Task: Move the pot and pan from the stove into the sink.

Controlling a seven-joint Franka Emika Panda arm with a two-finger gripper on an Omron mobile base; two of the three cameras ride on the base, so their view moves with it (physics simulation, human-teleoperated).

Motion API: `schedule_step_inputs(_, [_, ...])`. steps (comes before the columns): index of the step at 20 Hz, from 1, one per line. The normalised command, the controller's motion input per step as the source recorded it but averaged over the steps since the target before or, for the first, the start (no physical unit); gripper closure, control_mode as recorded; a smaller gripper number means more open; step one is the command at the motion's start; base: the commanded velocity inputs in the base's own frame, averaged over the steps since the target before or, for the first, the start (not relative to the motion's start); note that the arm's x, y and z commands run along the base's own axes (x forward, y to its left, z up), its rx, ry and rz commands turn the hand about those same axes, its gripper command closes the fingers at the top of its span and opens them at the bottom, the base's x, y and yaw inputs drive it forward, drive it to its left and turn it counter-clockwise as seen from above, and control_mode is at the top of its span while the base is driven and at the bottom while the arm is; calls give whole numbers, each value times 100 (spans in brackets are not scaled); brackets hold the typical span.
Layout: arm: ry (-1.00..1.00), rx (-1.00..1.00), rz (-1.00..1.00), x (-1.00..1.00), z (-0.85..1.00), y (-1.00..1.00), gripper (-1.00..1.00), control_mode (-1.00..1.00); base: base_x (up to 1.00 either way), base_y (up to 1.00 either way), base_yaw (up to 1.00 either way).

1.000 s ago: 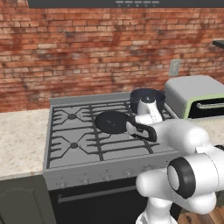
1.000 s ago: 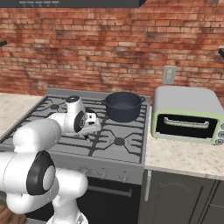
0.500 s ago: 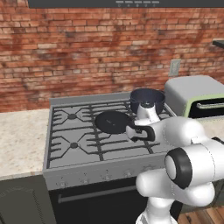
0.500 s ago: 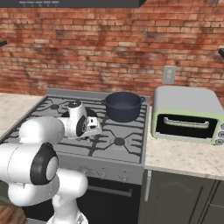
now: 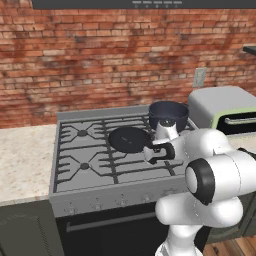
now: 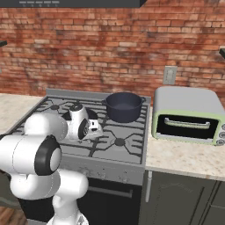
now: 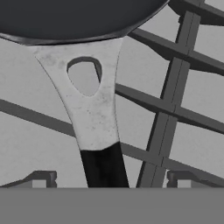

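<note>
Right now the stove (image 5: 85,165) is the biggest thing before me, a grey steel range with dark grates (image 7: 175,92) set into a pale speckled worktop (image 6: 193,156) against the brick wall (image 5: 90,60). On the worktop to the stove's right sits a grey-green toaster oven (image 6: 189,115), just beside the range.

On the stove's back right burner stands the pot (image 6: 124,106), deep and dark blue-grey, upright, with small loop handles at its rim. Just left of it and a little nearer the front lies the pan (image 5: 129,138), flat and black, resting on the grates near the middle of the stove; pot and pan are close but I cannot tell if they touch.

The pan's handle (image 7: 89,109) runs from the rim toward my hand: silver and pierced by a hole near the rim, then black further out.

My gripper (image 5: 156,151) hangs low over the grates at that handle's outer end. Whether its fingers are spread or closed on the handle I cannot tell.
</note>
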Motion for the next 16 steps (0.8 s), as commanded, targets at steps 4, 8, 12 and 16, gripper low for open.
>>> schedule_step_inputs(4, [0,0,0,0,0,0,100,-100,0,0,0])
schedule_step_inputs(8, [0,0,0,0,0,0,100,-100,0,0,0])
schedule_step_inputs(12, [1,3,0,0,16,0,100,-100,0,0,0])
schedule_step_inputs(16, [3,8,0,0,53,0,100,-100,0,0,0])
